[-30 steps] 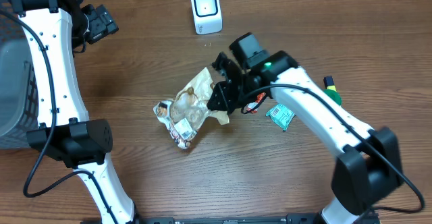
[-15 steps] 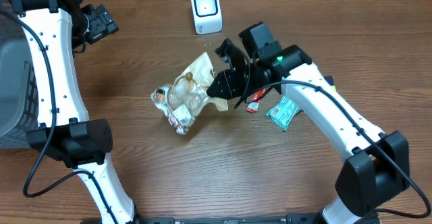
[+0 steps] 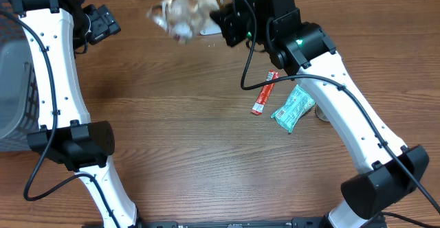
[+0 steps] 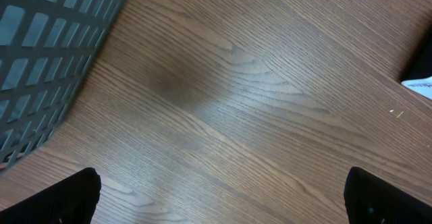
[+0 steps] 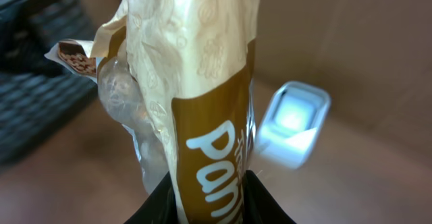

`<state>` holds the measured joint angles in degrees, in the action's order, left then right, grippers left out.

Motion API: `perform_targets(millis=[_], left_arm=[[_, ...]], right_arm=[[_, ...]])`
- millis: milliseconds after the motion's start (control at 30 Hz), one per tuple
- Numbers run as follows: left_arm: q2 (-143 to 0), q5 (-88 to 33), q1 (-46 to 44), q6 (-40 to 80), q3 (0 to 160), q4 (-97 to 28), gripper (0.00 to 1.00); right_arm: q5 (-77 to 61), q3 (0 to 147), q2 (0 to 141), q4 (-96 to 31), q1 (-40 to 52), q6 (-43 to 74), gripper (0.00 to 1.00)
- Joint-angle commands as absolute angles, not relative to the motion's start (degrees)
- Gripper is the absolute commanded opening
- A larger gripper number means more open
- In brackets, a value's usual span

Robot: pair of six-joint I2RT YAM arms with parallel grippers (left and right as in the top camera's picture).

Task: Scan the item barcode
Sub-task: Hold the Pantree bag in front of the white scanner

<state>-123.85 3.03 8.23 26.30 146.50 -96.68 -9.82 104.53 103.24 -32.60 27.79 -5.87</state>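
The item is a crinkled beige and brown snack bag [image 3: 184, 8], [image 5: 202, 96]. My right gripper [image 3: 223, 16], [image 5: 209, 200] is shut on its brown end and holds it up in the air at the back of the table. In the right wrist view the white barcode scanner [image 5: 293, 123] stands on the table behind and below the bag. From overhead the bag and the arm cover the scanner. At the far left my left gripper [image 3: 103, 23], [image 4: 223, 207] hangs open over bare wood with nothing between its fingers.
A red stick packet [image 3: 264, 93] and a teal packet [image 3: 292, 109] lie on the table under the right arm. A grey mesh basket [image 3: 12, 84], [image 4: 47, 42] stands at the left edge.
My right gripper has lifted the bag off the middle of the table and carried it back and up over the scanner's spot. The left arm has not moved.
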Motion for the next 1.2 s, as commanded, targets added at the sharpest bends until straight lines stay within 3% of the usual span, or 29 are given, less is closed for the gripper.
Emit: perform_targets(millis=[0,467,767,1167], left_arm=[[-123.7,3.0,7.7,25.3,146.3,-96.8,1.0],[-123.7,3.0,7.7,25.3,146.3,-96.8,1.0],[-123.7,3.0,7.7,25.3,146.3,-96.8,1.0],[-123.7,3.0,7.7,25.3,146.3,-96.8,1.0]], right_arm=[[-1.4,105.4,104.9,-27.8,28.2,-14.2,0.03],[12.9,105.4,120.2,-2.3,28.3,-22.0,0.04],[21.5,105.4,128.5,16.9,28.3,-36.1,0.04],[23.5,105.4,134.0,18.3,28.6,-37.5,0.04]])
